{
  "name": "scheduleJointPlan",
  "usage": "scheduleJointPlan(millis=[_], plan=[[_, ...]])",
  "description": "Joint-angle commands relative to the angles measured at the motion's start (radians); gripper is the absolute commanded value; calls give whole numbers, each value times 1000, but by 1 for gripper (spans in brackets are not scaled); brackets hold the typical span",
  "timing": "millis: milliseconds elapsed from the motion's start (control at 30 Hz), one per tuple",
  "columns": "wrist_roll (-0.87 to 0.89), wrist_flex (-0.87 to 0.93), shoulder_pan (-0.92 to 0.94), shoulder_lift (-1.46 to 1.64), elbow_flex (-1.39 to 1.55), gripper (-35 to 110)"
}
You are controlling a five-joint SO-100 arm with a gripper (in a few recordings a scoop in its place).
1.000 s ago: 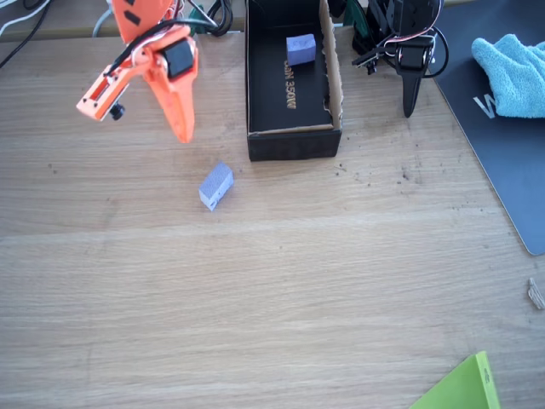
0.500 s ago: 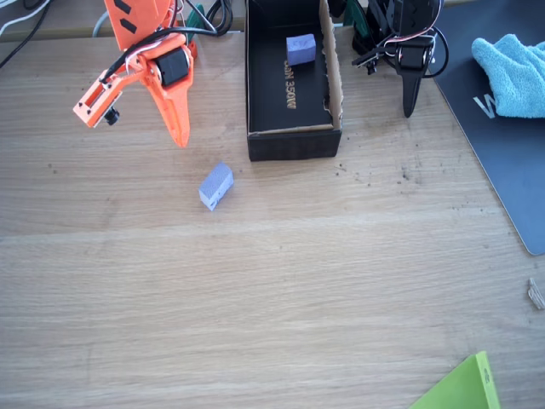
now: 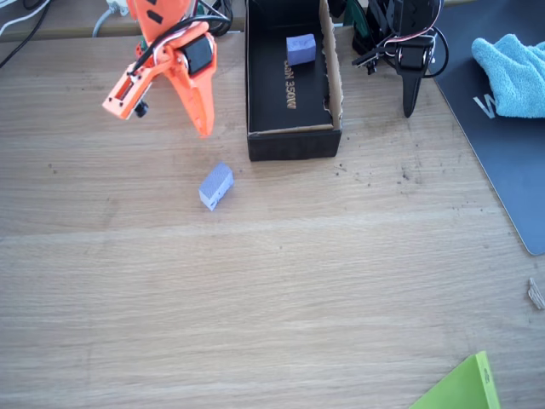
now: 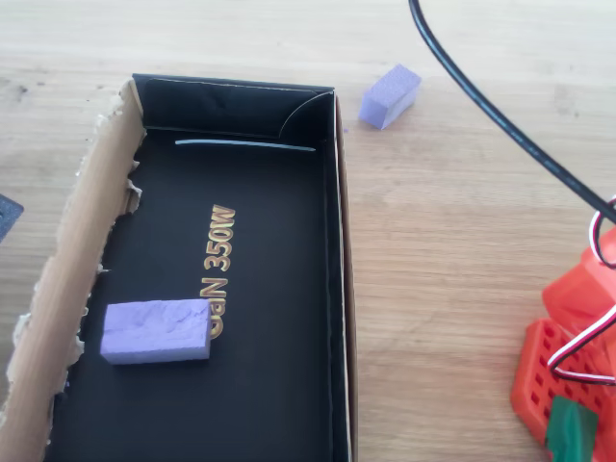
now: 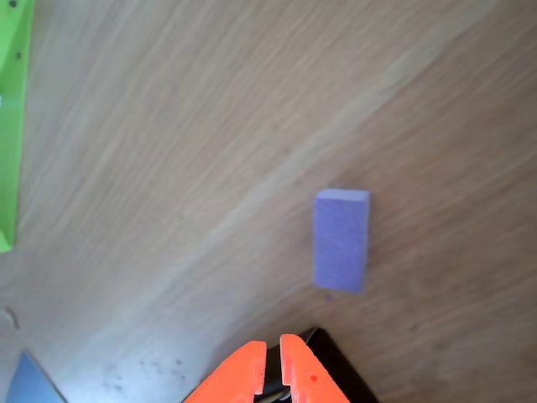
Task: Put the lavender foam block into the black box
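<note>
The lavender foam block [image 3: 215,186] lies on the bare wooden table, below and left of the black box [image 3: 289,143]. The overhead view shows this block [image 4: 390,96] just outside the box's corner [image 4: 336,241]. My orange gripper [image 3: 203,131] hangs above the table, up and slightly left of the block and left of the box, holding nothing. In the wrist view its fingertips [image 5: 270,346] are slightly apart, with the block [image 5: 341,240] lying beyond them. A second lavender block [image 3: 301,48] [image 4: 157,330] rests on the box floor beside the "350W" lettering.
A dark mat [image 3: 511,170] with a blue cloth [image 3: 515,72] on it lies at the right. A green sheet [image 3: 464,388] [image 5: 13,126] sits at the table's near edge. A black cable [image 4: 500,120] crosses above the table beside the box.
My gripper has swung right, toward the box, after drifting left half a second ago. Both lavender blocks have stayed where they were.
</note>
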Motion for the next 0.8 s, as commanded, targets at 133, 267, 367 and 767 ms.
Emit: scheduleJointPlan(millis=[133,267,367,767], plan=[[3,-20,3,26,-25,0],[18,-12,14,60,9,0],[-11,46,15,72,14,0],[-14,87,5,77,34,5]])
